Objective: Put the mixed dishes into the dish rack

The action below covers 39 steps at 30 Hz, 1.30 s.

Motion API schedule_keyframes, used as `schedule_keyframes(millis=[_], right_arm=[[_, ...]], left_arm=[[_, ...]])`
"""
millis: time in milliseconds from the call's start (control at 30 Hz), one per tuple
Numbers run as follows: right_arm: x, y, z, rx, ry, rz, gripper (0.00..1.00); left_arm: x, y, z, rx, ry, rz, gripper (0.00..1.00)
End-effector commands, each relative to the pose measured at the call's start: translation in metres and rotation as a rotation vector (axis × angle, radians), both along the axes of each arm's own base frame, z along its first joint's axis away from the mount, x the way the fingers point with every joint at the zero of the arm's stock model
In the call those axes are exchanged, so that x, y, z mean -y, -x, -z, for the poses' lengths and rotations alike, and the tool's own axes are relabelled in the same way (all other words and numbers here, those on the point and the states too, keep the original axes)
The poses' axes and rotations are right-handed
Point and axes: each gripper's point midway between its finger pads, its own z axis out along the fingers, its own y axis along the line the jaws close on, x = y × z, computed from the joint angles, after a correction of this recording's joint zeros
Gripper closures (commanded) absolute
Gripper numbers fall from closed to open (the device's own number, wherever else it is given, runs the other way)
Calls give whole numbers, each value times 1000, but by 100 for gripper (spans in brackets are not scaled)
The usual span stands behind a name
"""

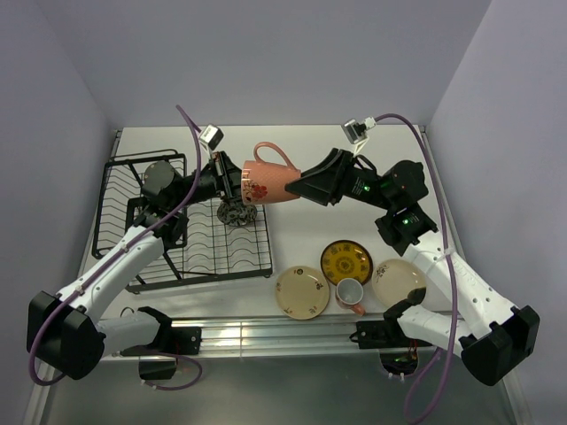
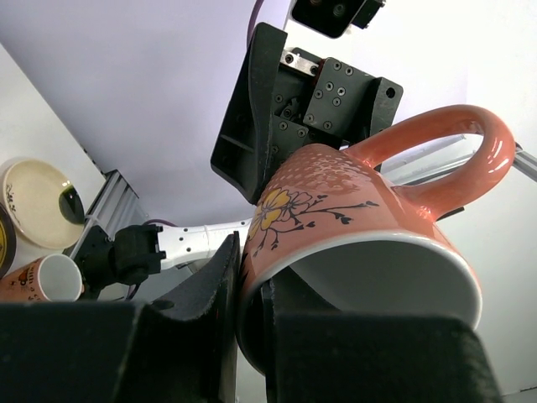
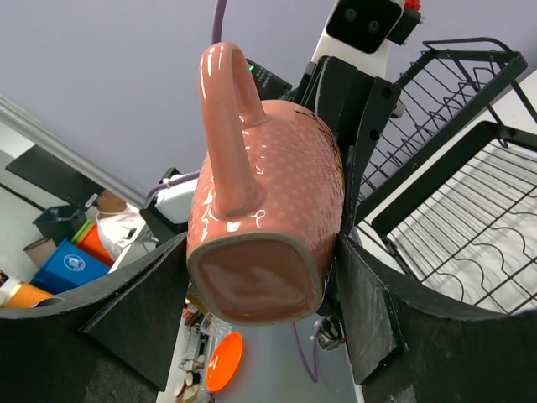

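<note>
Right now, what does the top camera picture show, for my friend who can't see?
Two robot arms hold one pinkish-orange mug sideways between their jaws, over the right edge of the black dish rack. A yellow plate, two cream plates and another mug sit on the table.

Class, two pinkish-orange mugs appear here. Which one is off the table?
The mug held sideways in mid-air between the left gripper and right gripper; the other mug stands on the table among plates.
</note>
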Motion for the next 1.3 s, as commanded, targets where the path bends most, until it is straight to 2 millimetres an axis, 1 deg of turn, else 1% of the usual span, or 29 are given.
schedule_keyframes(millis=[0,33,100,133,167,200,233,267,300,333,367,400,433,467,533,567,600,667,700,833,867,900,1000,1033,1100,1133,1200,1233,1267], right_arm=[[-1,6,-23,77,-38,-5,40],[-1,6,-23,78,-37,-1,43],[-1,6,-26,87,-38,2,66],[-1,5,-26,88,-37,6,81],[-1,3,-24,85,-25,12,100],[-1,2,-25,88,-23,15,100],[-1,3,-25,91,-23,19,100],[1,5,-25,97,-27,25,100],[2,4,-24,96,-27,35,100],[4,2,-24,92,-29,51,100],[4,3,-22,88,-21,56,100],[5,1,-21,86,-16,63,100],[5,1,-22,86,-14,66,100],[6,1,-21,81,-11,72,100],[7,-1,-21,79,-10,89,100],[8,-3,-18,73,-1,102,100],[8,-5,-17,70,6,106,100],[10,-10,-13,58,31,136,100],[11,-12,-10,53,42,147,100],[16,-18,-5,55,83,195,100],[17,-19,0,38,99,201,100],[19,-19,0,40,101,206,100],[20,-20,5,37,123,213,100],[20,-22,7,35,132,222,100],[20,-23,13,25,150,220,100],[20,-24,16,27,161,226,100],[20,-26,23,15,180,229,100],[19,-30,29,0,200,234,100],[18,-32,31,-4,204,235,100]], left_arm=[[-4,9,-25,86,56,0,100],[-3,9,-24,84,55,1,100],[-3,9,-21,77,51,5,100],[-3,9,-21,78,50,7,100],[-3,9,-20,77,47,10,96],[-3,10,-19,75,43,10,86],[-3,10,-16,63,32,10,69],[-3,9,-15,77,20,4,38],[-4,10,-15,84,9,-1,29],[-4,8,-13,83,-6,-16,23],[-4,3,-5,77,-53,-39,16],[-5,3,-4,81,-70,-54,13],[-6,0,-1,102,-89,-78,10],[-8,-2,4,83,-111,-87,7],[-11,-3,5,88,-122,-96,5],[-15,-8,6,98,-132,-124,1],[-19,-9,13,70,-163,-145,1],[-27,-19,13,114,-208,-214,1],[-31,-19,20,88,-243,-227,1],[-50,-29,18,148,-351,-326,1],[-55,-31,16,159,-373,-351,1],[-60,-36,16,166,-398,-394,1],[-70,-39,10,186,-442,-427,1],[-74,-42,4,207,-450,-455,1],[-83,-47,7,192,-500,-498,1],[-90,-52,1,218,-521,-548,1],[-98,-56,5,200,-569,-581,1],[-105,-60,-2,214,-579,-620,1],[-110,-60,-2,204,-593,-638,1]])
